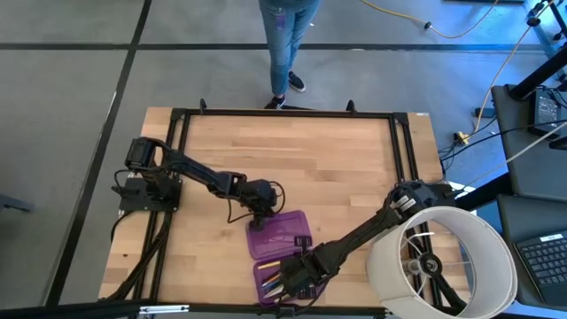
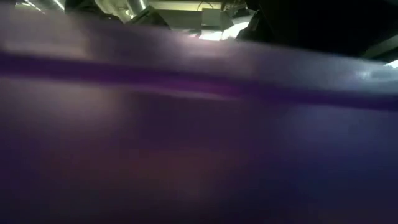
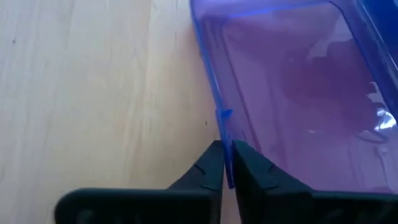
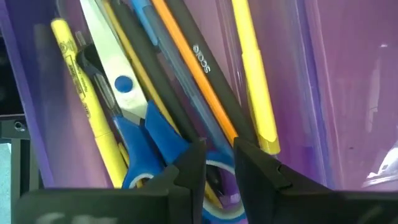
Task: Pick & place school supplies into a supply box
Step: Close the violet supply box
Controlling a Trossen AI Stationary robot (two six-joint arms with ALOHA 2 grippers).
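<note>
The purple supply box (image 1: 279, 252) lies open on the wooden table. Its far half (image 3: 298, 93) is empty. Its near half (image 1: 276, 278) holds yellow pencils (image 4: 252, 68), black and blue pens (image 4: 205, 62) and blue-handled scissors (image 4: 146, 134). My left gripper (image 1: 260, 215) is shut at the far half's left rim. My right gripper (image 4: 219, 165) reaches down into the near half among the supplies, its fingers a narrow gap apart around a dark pen end. The box's purple wall (image 2: 199, 124) fills the low view. My left gripper pinches the thin upright rim (image 3: 225, 163) of the box's empty half between its two fingers. It comes slanting down from the table's left side. That half lies flat on the table. My right gripper points steeply down with its fingers (image 4: 186, 165) on either side of a dark pen's end (image 4: 217, 177), which lies in the box over the scissors' handles. The fingers hide the place of contact.
A large white cylinder (image 1: 443, 261) stands at the table's near right corner, beside my right arm. A black frame (image 1: 177, 159) runs along the table's edges. A person (image 1: 288, 44) stands beyond the far edge. Bare wood lies left and far of the box.
</note>
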